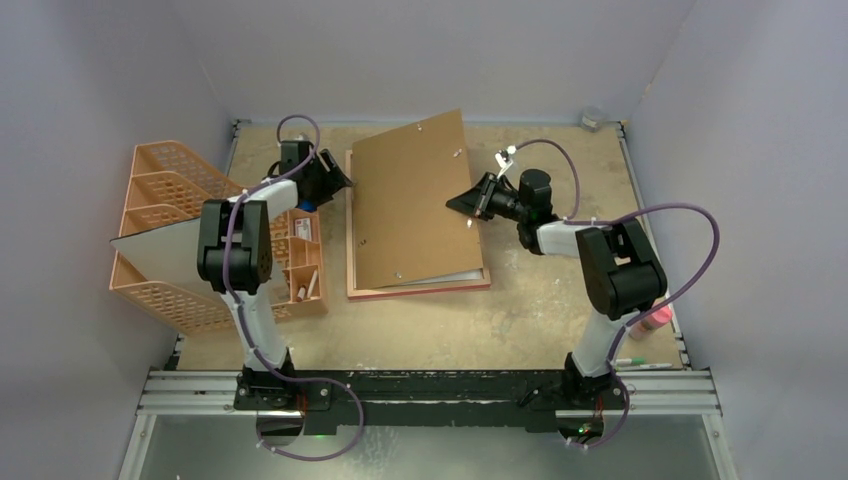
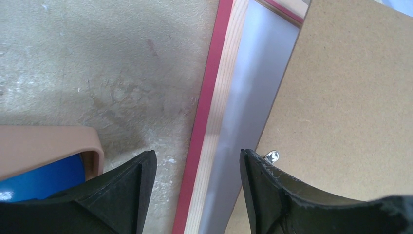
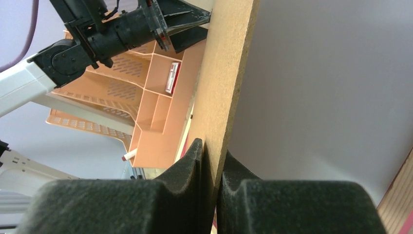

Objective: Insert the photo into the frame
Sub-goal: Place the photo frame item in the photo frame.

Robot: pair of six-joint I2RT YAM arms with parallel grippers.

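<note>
The frame (image 1: 420, 290) lies flat mid-table, pale wood back up, with its pink-red edge showing. A pale sheet, the photo (image 2: 258, 97) white back up, lies inside it and shows as a strip (image 1: 455, 279) at the near end. The brown backing board (image 1: 410, 200) is tilted over them, its right edge raised. My right gripper (image 1: 462, 203) is shut on that raised edge (image 3: 213, 156). My left gripper (image 1: 345, 183) hovers open over the frame's left rail (image 2: 197, 161), one finger (image 2: 139, 195) above the table and the other (image 2: 260, 195) at the board's edge, holding nothing.
An orange mesh organiser (image 1: 170, 230) stands at the left with a white panel (image 1: 155, 255) in it and small compartments (image 1: 300, 260) holding bits. A blue object (image 2: 44, 178) sits by its corner. A pink item (image 1: 655, 320) and a pen (image 1: 640, 365) lie near right.
</note>
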